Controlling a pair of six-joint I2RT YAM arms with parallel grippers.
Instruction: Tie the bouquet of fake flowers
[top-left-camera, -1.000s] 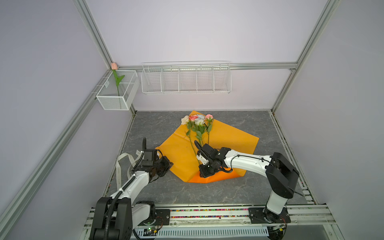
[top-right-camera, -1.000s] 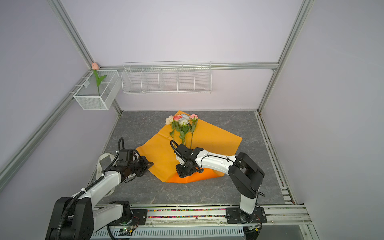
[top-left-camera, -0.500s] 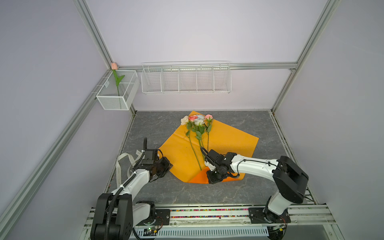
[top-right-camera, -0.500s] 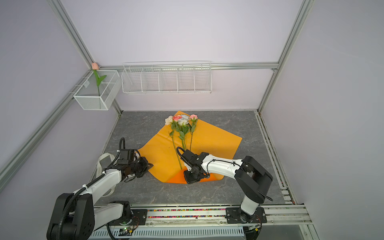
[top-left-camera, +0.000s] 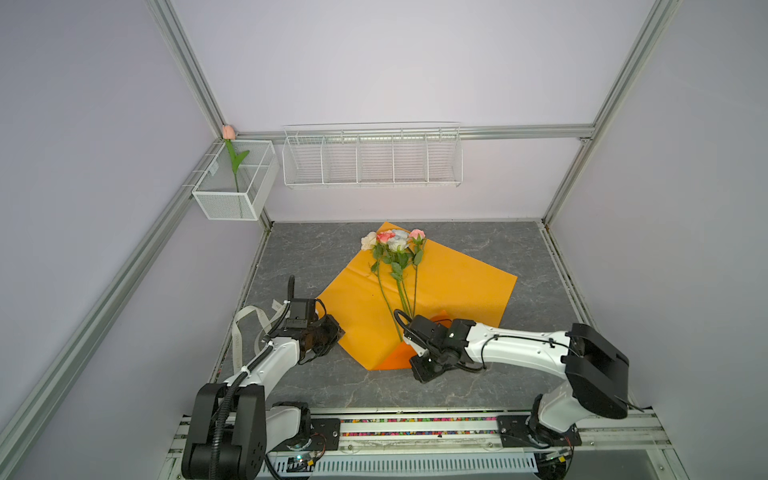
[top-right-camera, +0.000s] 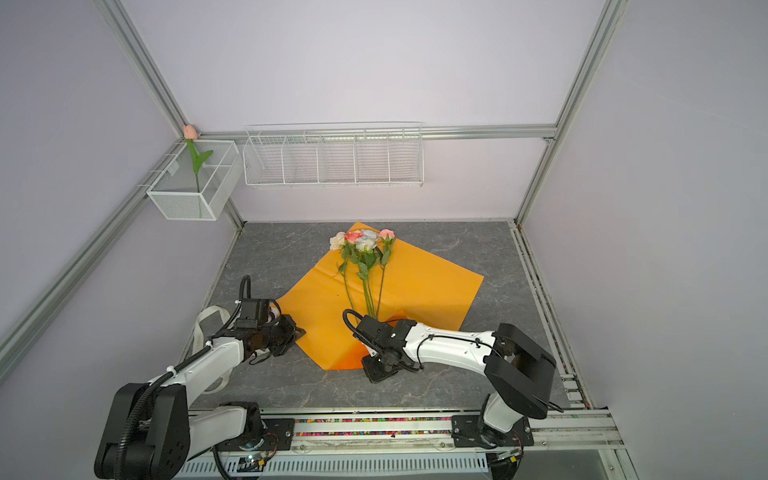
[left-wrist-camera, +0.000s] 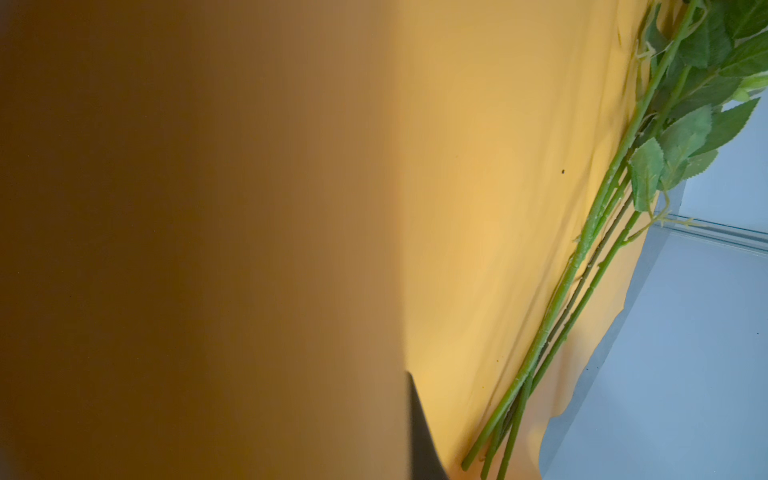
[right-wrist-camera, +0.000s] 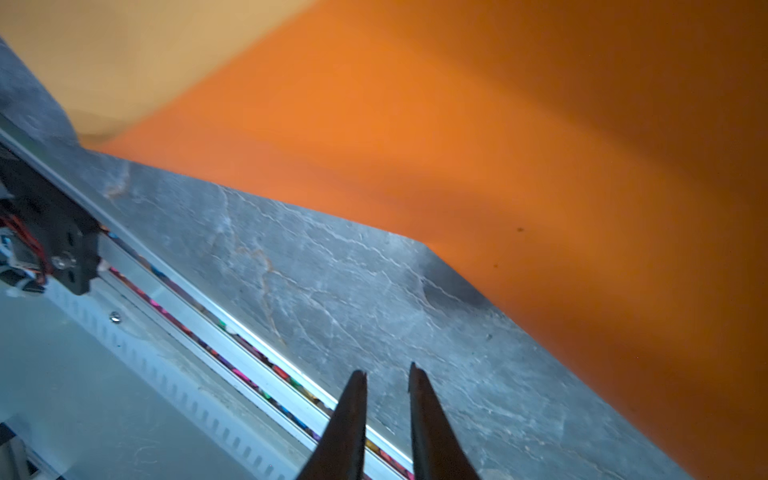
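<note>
The left gripper (top-left-camera: 329, 331) is closed, apparently pinching an edge of the orange wrapping paper (top-left-camera: 449, 286). The right gripper (right-wrist-camera: 387, 372) hangs slightly parted, empty, beside the paper where the bouquet (top-left-camera: 397, 266) lies.

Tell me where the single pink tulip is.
In both top views the tulip stands in the white mesh basket at the back left corner, beside the long wire rack.

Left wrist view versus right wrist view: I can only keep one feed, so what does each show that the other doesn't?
Only the left wrist view shows the bouquet, its green stems and leaves. Only the right wrist view shows the grey table, the front rail and the right gripper, jaws slightly apart, empty. Both show the orange wrapping paper.
</note>
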